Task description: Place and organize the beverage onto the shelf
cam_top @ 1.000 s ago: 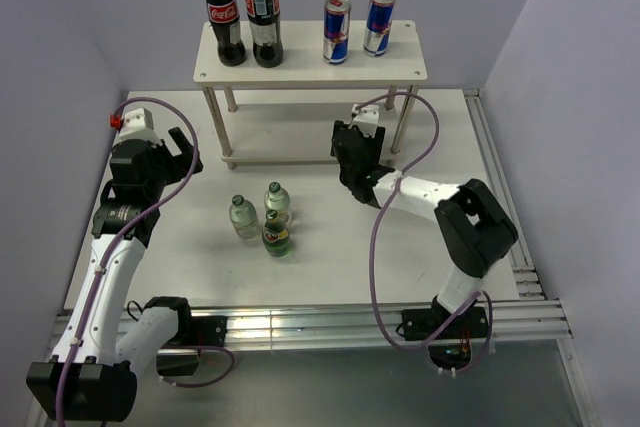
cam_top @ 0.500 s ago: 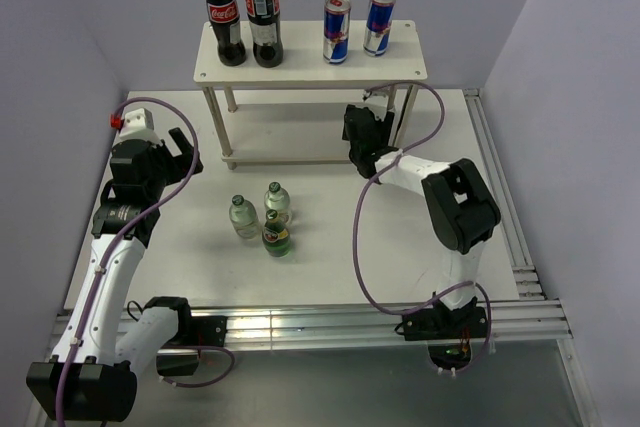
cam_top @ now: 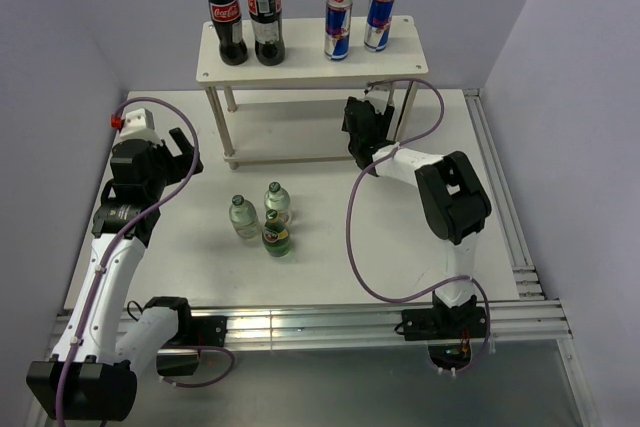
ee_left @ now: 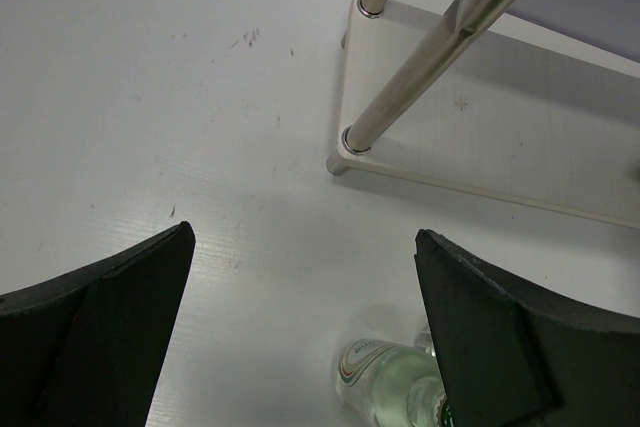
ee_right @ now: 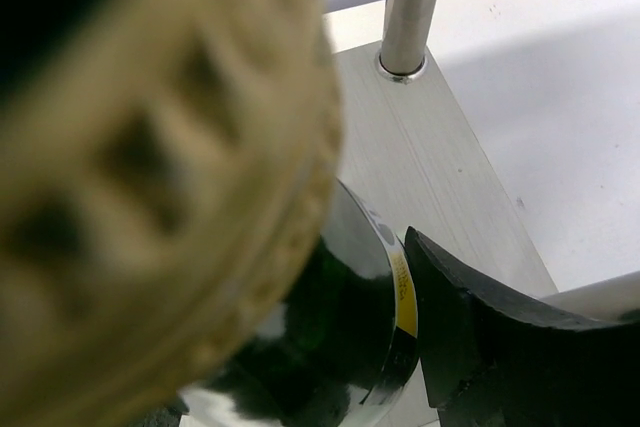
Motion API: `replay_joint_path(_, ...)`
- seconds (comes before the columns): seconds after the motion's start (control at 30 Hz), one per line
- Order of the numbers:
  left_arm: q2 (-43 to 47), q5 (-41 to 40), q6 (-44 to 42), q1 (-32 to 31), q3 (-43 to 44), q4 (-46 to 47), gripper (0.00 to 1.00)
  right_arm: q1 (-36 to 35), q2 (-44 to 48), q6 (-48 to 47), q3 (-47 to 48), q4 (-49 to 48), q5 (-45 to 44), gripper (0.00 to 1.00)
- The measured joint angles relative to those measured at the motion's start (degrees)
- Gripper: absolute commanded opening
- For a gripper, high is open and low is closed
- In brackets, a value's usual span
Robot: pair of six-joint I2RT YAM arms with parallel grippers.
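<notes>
The cream shelf (cam_top: 300,55) stands at the back with two blue-and-silver cans (cam_top: 337,27) on its top board. My right gripper (cam_top: 363,127) reaches under the top board at the shelf's right end. In the right wrist view it (ee_right: 335,332) is shut on a green bottle (ee_right: 345,287) with a gold cap, held over the lower board (ee_right: 440,177). Two clear bottles (cam_top: 241,217) (cam_top: 277,200) and a second green bottle (cam_top: 277,237) stand together on the table. My left gripper (cam_top: 178,152) is open and empty, left of them; a clear bottle (ee_left: 385,387) shows between its fingers (ee_left: 110,322).
Two tall cola bottles (cam_top: 226,22) (cam_top: 264,17) stand on the left of the top board. A shelf leg (ee_right: 410,7) stands just beyond the held bottle. The shelf's front left legs (ee_left: 400,87) are ahead of the left gripper. A metal rail (cam_top: 500,197) runs along the table's right edge.
My right gripper has moved away from me with the green bottle, in under the shelf's right end. The shelf top looks slightly shifted. The left arm has not moved.
</notes>
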State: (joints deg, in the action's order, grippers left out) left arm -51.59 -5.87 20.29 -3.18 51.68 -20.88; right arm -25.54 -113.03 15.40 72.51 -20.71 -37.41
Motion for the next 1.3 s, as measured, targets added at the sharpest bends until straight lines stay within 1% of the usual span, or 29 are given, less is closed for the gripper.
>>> replay_joint_path(0.03, 0.00, 0.00, -0.04, 0.00, 0.00, 0.00, 0.99, 0.09, -0.04, -0.02, 0.09, 0.00, 0.04, 0.49)
replay_joint_path(0.07, 0.00, 0.00, -0.09, 0.00, 0.00, 0.00, 0.99, 0.13, -0.07, -0.02, 0.13, 0.02, 0.13, 0.58)
replay_joint_path(0.13, 0.00, 0.00, -0.09, 0.00, 0.00, 0.00, 0.99, 0.17, -0.09, -0.02, 0.13, 0.00, 0.22, 0.71)
replay_joint_path(0.23, 0.00, 0.00, -0.09, 0.00, 0.00, 0.00, 0.99, 0.20, -0.09, -0.02, 0.13, 0.02, 0.35, 0.83)
replay_joint_path(0.33, 0.00, 0.00, -0.11, 0.00, 0.00, 0.00, 0.99, 0.22, -0.09, -0.04, 0.13, -0.07, 0.37, 0.91)
replay_joint_path(0.37, 0.00, 0.00, -0.09, 0.00, 0.00, 0.00, 0.99, 0.24, -0.09, -0.02, 0.13, -0.09, 0.37, 0.98)
replay_joint_path(0.4, 0.00, 0.00, -0.09, 0.00, 0.00, 0.00, 0.99, 0.28, -0.09, 0.02, 0.13, -0.09, 0.39, 1.00)
replay_joint_path(0.53, 0.00, 0.00, -0.11, 0.00, 0.00, 0.00, 0.99, 0.31, 0.17, -0.04, -0.22, -0.11, 0.52, 1.00)
replay_joint_path(0.67, 0.00, 0.00, -0.11, 0.00, 0.00, 0.00, 0.99, 0.31, 2.10, 0.15, -2.89, -0.20, 1.40, 1.00)
replay_joint_path(1.07, 0.00, 0.00, -0.11, 0.00, 0.00, 0.00, 0.99, -0.74, 12.20, 1.22, -12.48, -0.59, 6.03, 1.00)
replay_joint_path(1.3, 0.07, 0.00, -0.11, 0.00, 0.00, 0.00, 0.99, -5.57, 19.50, 1.22, -17.59, -0.70, 6.47, 1.00)
